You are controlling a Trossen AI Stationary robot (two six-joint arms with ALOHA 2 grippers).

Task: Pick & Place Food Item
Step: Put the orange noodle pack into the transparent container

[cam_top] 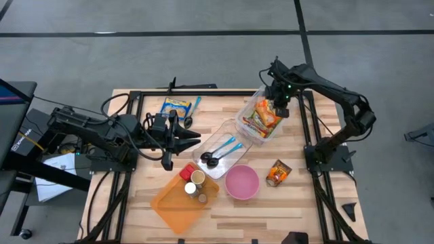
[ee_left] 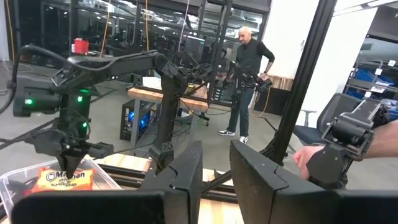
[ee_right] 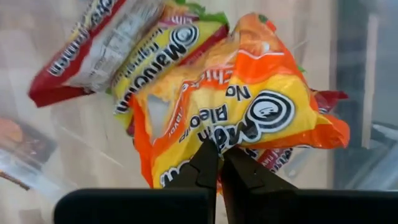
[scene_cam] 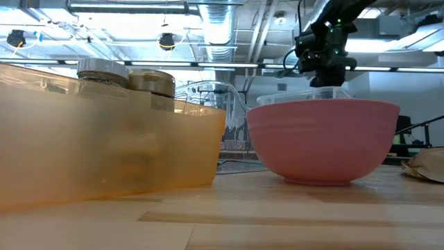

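A clear plastic container [cam_top: 243, 120] at the table's far right holds several noodle packets. My right gripper [cam_top: 277, 108] points down into it, shut on an orange-and-yellow noodle packet [ee_right: 249, 106] that sits above a yellow packet [ee_right: 161, 56] and a red-edged one [ee_right: 74, 68]. My left gripper [cam_top: 195, 139] waits level over the table's left middle, pointing right, its fingers [ee_left: 186, 174] a little apart with nothing between them. My right gripper pinches the orange-and-yellow packet between its two fingers at a crumpled edge of the wrapper [ee_right: 214, 138], coming from above and pointing down. The packet is bunched up around the fingertips and hangs just over the other packets inside the container [ee_left: 12, 180].
A long clear tray with two blue-handled spoons [cam_top: 224, 150] lies mid-table. Near the front stand a pink bowl [cam_top: 242, 181] and an orange bin [cam_top: 169, 203] with jars. A snack packet [cam_top: 279, 172] lies right of the bowl; a blue-yellow packet [cam_top: 176, 106] far left. A person [ee_left: 249, 81] stands beyond.
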